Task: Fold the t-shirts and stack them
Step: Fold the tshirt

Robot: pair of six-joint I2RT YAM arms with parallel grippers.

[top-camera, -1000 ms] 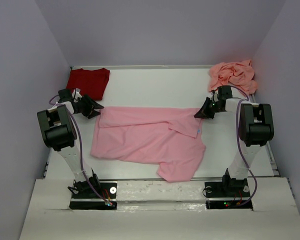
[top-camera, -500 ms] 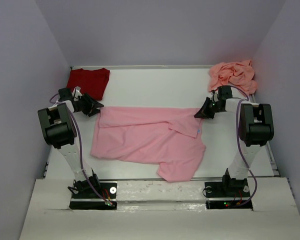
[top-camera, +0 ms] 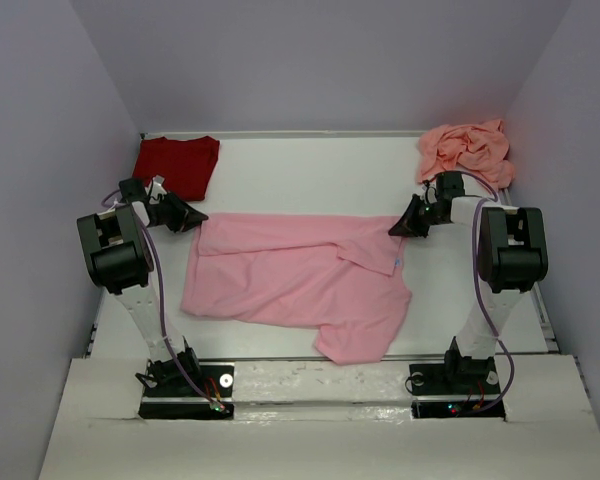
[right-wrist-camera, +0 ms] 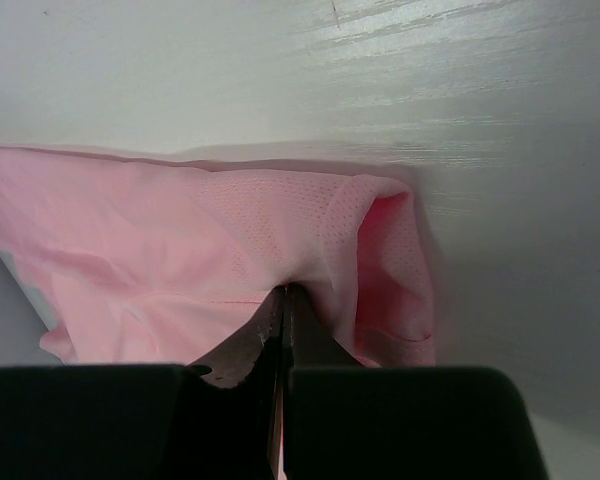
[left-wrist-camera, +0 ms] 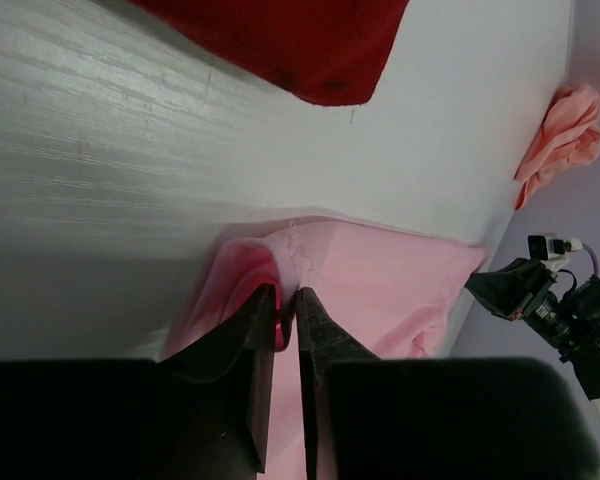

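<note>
Soft, even overhead light — streaky glare on the table point(left-wrist-camera: 100, 130), wrist-view foregrounds blurred.

Top view looks down — wrist views close on pink tee point(top-camera: 290, 280).

I'm watching my left gripper point(left-wrist-camera: 286, 296) pinching a raised edge of the light pink tee point(left-wrist-camera: 380, 280) on the white table point(left-wrist-camera: 100, 150); the dark red tee point(left-wrist-camera: 290, 40) is lying beyond, apart.
</note>
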